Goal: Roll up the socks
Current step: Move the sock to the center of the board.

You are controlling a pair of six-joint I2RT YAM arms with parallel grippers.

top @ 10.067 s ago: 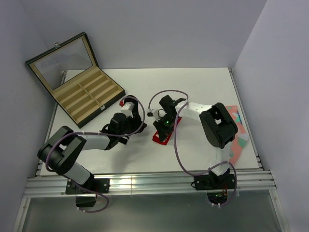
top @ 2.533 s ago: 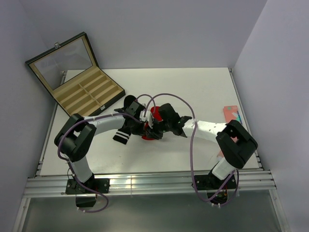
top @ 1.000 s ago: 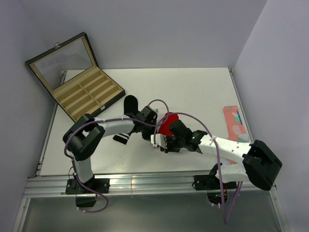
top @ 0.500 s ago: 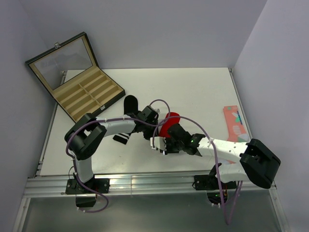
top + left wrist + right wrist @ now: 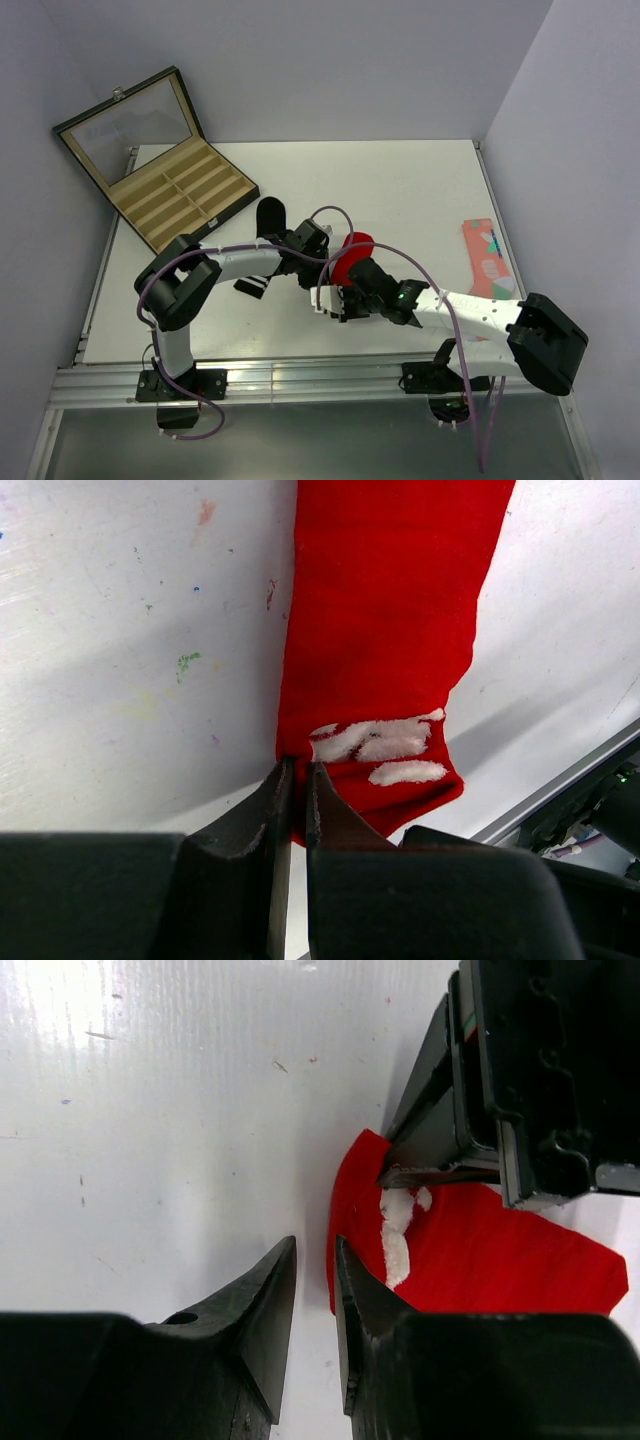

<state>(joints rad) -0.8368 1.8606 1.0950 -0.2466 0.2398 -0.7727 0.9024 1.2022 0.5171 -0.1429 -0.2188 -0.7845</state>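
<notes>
— What closes the place in?
— Plain pale lilac-grey walls on three sides. The back wall (image 5: 330,70) stands far beyond the left fingers (image 5: 250,820) and the right fingers (image 5: 255,1300). A left wall (image 5: 30,260) and a right wall (image 5: 590,150) stand well out to either side of them.
— And underneath?
— A white worktop (image 5: 410,190), evenly lit, with soft shadows. Ahead and left of the left fingers it carries small specks, one green (image 5: 185,662) and one orange (image 5: 205,512). Ahead of the right fingers it is glary and finely scratched.
— The near edge?
— Aluminium rails (image 5: 300,380) run along it and catch a bright glint. Nearer than those, lower down, lies a grey surface (image 5: 300,445).
</notes>
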